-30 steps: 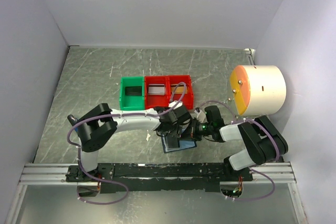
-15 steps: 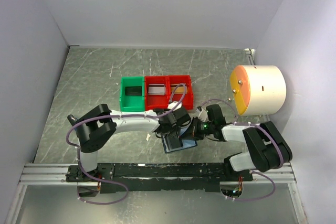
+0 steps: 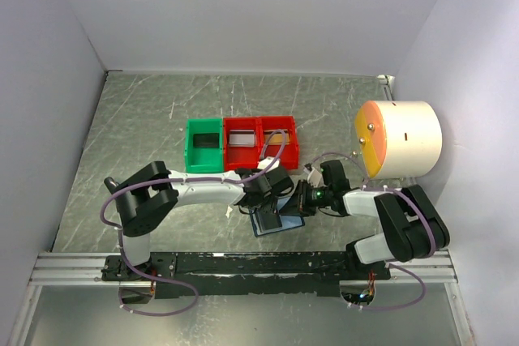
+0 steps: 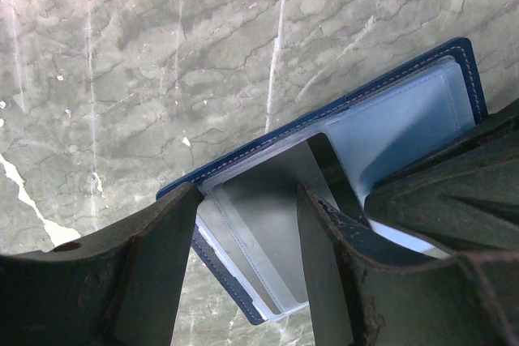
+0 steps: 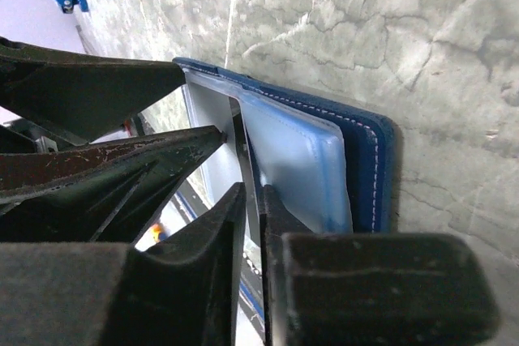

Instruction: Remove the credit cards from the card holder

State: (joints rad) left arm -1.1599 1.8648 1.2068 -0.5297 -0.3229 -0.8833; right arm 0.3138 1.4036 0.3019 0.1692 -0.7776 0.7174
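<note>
right fingers (image 5: 212, 265) moved slightly right over card holder (image 3: 274, 223), right elbow (image 3: 412, 228) shifted slightly outward

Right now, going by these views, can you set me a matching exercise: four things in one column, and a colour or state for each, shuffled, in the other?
Things:
1. card holder
2. leftmost bin
3. drum's flat face
4. left gripper

Descriptions:
A. orange
B. open, straddling the card holder
C. green
D. navy blue, lying unfolded on the table

Pairs: 1-D; 2-C; 3-A; 4-B
</note>
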